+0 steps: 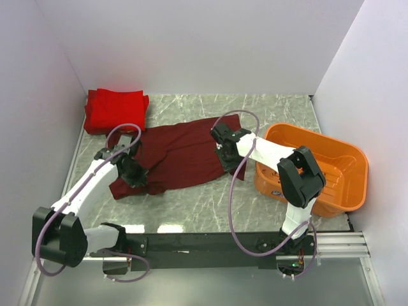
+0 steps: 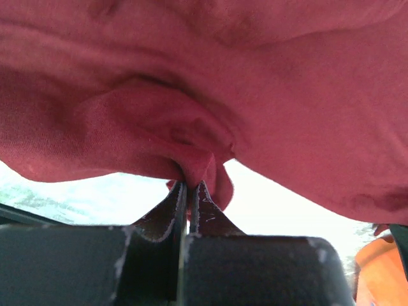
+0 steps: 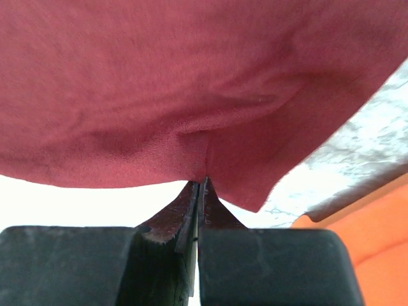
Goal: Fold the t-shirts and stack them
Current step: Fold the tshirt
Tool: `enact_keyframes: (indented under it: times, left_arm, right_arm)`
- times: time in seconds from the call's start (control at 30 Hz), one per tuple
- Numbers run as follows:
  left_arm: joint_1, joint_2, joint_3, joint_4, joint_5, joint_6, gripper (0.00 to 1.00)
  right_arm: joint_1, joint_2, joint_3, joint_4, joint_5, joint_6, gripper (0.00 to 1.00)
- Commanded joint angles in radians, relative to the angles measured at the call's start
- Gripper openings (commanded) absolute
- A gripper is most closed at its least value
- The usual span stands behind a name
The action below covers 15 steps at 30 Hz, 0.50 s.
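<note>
A dark maroon t-shirt (image 1: pixel 182 153) lies spread across the middle of the table. My left gripper (image 1: pixel 135 173) is shut on its near left edge, and the cloth (image 2: pixel 204 95) hangs from the closed fingertips in the left wrist view. My right gripper (image 1: pixel 224 152) is shut on the shirt's right edge, with the cloth (image 3: pixel 191 83) pinched between the closed tips in the right wrist view. Folded bright red t-shirts (image 1: pixel 116 109) are stacked at the back left corner.
An orange plastic basket (image 1: pixel 347 167) stands at the right, just beside my right arm; its edge shows in the right wrist view (image 3: pixel 382 236). White walls enclose the table at the left, back and right.
</note>
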Motion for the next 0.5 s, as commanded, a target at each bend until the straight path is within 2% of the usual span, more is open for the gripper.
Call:
enact_keyframes:
  times: [0.0, 0.37, 0.47]
  left_arm:
    - [0.031, 0.035, 0.076, 0.008, 0.031, 0.074, 0.01]
    - [0.128, 0.199, 0.242, 0.029, 0.02, 0.165, 0.01]
    - [0.139, 0.253, 0.322, 0.017, -0.019, 0.19, 0.01]
  right_arm:
    - [-0.013, 0.014, 0.09, -0.058, 0.036, -0.021, 0.0]
    - [-0.064, 0.113, 0.352, -0.151, 0.067, -0.054, 0.0]
    - [-0.072, 0.155, 0.432, -0.176, 0.059, -0.07, 0.0]
